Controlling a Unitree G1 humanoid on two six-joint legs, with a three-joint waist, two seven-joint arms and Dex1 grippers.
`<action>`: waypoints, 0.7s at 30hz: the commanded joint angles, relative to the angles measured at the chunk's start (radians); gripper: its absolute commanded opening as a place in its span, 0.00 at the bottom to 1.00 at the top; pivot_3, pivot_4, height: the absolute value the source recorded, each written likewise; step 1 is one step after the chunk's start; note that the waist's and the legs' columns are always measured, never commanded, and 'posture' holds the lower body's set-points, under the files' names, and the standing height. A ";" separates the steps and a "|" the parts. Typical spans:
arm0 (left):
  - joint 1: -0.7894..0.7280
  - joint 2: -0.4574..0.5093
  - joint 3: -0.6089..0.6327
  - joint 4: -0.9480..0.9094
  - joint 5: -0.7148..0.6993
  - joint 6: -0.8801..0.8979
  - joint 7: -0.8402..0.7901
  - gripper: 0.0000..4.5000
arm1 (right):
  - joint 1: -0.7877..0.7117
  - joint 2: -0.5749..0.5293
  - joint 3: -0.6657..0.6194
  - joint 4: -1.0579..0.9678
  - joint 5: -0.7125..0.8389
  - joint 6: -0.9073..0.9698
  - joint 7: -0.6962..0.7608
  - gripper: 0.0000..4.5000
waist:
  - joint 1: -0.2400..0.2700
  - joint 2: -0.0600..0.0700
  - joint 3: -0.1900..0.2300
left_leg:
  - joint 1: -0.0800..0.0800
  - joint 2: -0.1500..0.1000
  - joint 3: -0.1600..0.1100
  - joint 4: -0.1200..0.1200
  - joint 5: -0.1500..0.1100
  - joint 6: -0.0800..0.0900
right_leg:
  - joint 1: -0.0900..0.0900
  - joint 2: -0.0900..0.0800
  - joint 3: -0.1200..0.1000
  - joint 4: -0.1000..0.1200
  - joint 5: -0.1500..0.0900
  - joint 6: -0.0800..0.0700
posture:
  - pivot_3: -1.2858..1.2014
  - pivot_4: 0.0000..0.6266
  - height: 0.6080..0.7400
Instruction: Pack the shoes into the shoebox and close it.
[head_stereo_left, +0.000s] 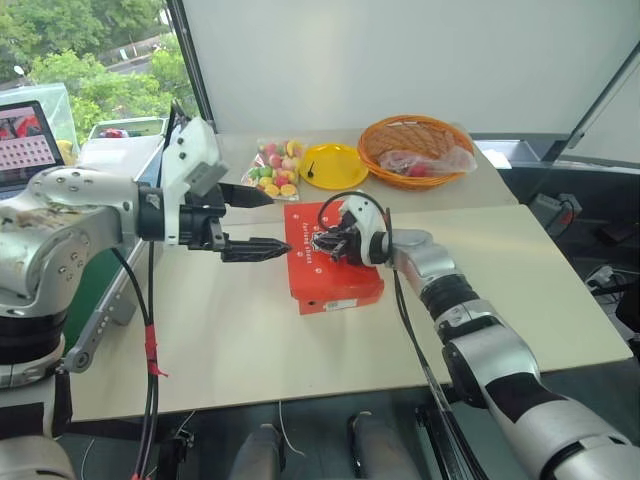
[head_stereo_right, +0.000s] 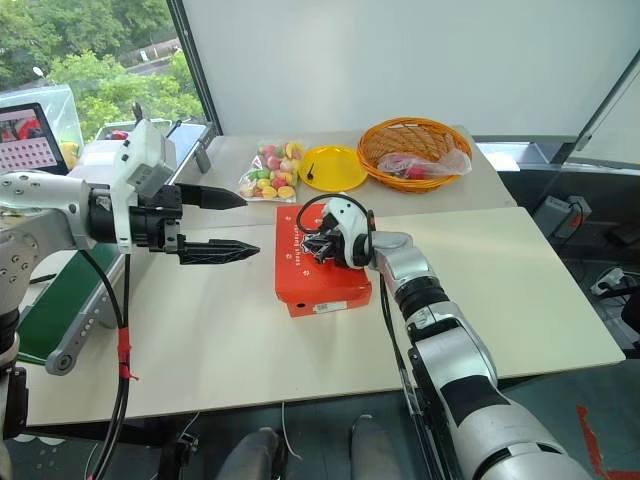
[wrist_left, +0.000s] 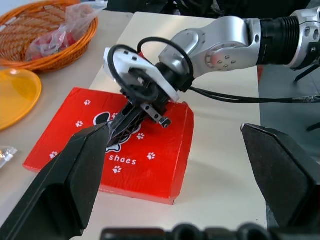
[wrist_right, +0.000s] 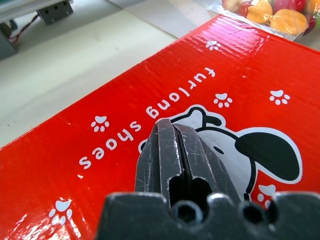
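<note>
Behind the shoebox (head_stereo_left: 330, 262) sit a yellow plate (head_stereo_left: 333, 165), a clear bag of coloured sweets (head_stereo_left: 275, 168) and a woven orange basket (head_stereo_left: 415, 150). The glossy red cardboard box lies lid-up, closed, mid-table. My right claw (wrist_left: 122, 127), pressed together, rests on its lid; my left claw (head_stereo_left: 255, 221) hangs spread beside it.

Orange woven basket (head_stereo_left: 415, 150), yellow plate (head_stereo_left: 333, 165) and bag of colourful sweets (head_stereo_left: 274, 168) along the table's (head_stereo_left: 250, 330) far edge.
</note>
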 joint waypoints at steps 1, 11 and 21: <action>0.017 0.010 0.032 -0.014 -0.005 -0.009 0.009 1.00 | 0.044 -0.051 -0.025 -0.109 0.006 0.082 0.077 0.00 | 0.002 0.000 0.000 | 0.000 0.000 0.000 0.000 0.000 0.000 | 0.000 0.000 0.000 0.000 0.000 0.000 | 0.52 0.24 1.00; 0.130 0.028 -0.031 -0.026 0.078 -0.129 -0.034 1.00 | 0.270 -0.301 -0.128 -1.021 0.268 0.502 0.209 0.54 | 0.017 0.001 0.001 | -0.033 -0.001 -0.002 0.002 0.000 0.000 | -0.033 -0.001 0.000 0.011 0.005 -0.009 | 0.52 0.24 1.00; 0.210 -0.008 -0.007 0.009 0.124 -0.273 -0.038 1.00 | 0.370 -0.499 -0.197 -1.314 0.356 0.609 0.193 0.99 | 0.035 0.001 0.001 | -0.029 -0.001 -0.001 0.003 0.000 0.000 | -0.028 -0.001 -0.001 0.002 0.000 -0.001 | 0.52 0.24 1.00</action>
